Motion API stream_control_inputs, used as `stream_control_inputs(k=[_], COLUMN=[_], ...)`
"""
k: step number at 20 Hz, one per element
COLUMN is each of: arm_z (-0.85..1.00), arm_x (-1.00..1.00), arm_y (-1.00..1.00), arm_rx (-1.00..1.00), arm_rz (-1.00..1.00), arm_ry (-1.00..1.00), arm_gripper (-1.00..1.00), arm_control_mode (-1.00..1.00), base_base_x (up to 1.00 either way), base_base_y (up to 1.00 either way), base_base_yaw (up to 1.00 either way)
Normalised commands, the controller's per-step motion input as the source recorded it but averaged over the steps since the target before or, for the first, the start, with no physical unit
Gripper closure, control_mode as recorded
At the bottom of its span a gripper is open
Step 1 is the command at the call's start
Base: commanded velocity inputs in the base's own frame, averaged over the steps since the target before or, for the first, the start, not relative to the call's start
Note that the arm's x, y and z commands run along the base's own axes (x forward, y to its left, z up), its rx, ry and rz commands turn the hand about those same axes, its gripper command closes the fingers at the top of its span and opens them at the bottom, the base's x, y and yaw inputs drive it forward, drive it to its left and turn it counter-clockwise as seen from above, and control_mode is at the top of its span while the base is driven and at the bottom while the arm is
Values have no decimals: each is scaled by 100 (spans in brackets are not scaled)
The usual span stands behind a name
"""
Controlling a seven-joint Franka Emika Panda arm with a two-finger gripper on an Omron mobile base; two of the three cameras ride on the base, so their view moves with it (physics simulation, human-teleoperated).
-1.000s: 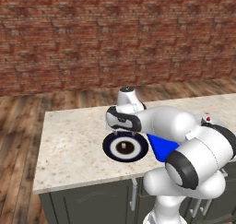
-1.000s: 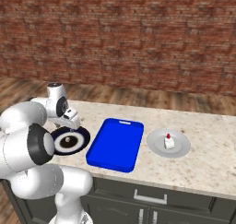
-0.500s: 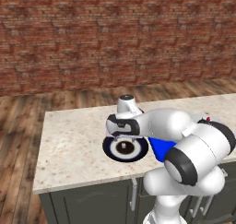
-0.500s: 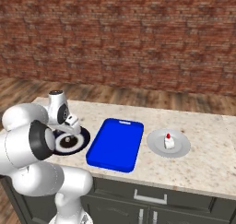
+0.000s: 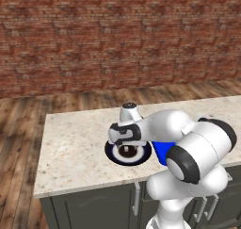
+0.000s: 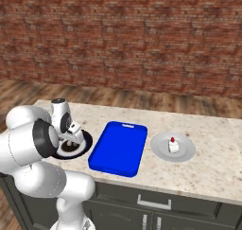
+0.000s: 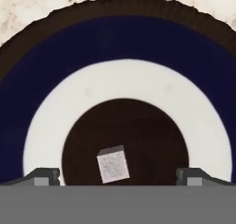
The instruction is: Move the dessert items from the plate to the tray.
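The round navy plate (image 7: 50, 94) with its white ring and dark-brown centre lies right under my hand. On that brown centre rests a small pale grey cube (image 7: 113, 164). It sits between my gripper's (image 7: 120, 177) fingertips (image 7: 44, 175), which stand wide apart and open with nothing held. No round dark-brown lump can be made out on the plate. From the base views my gripper (image 5: 126, 143) (image 6: 70, 139) points straight down just above the plate (image 5: 113, 155) (image 6: 86, 146). The bright blue tray (image 6: 118, 148) (image 5: 162, 150) lies just to the plate's right.
A pale grey round dish (image 6: 185, 153) right of the tray carries a small white piece with a red top (image 6: 172, 145). The speckled counter (image 5: 75, 143) ends in a front edge close to the plate. A brick wall (image 6: 142, 35) stands behind.
My hand has sunk a little lower over the plate. Plate, tray and dish have stayed put.
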Motion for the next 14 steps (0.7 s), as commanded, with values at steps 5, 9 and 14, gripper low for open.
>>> stream_control_inputs(k=[5,9,14], arm_z=[-2,0,-5], arm_x=[10,8,1], arm_y=[0,0,0], arm_rx=[0,0,0], arm_rz=[0,0,0], arm_ry=[-1,0,0], arm_gripper=[-100,-100,-100], arm_control_mode=[-100,-100,-100], base_base_x=[0,0,0], base_base_y=[0,0,0], base_base_yaw=[0,0,0])
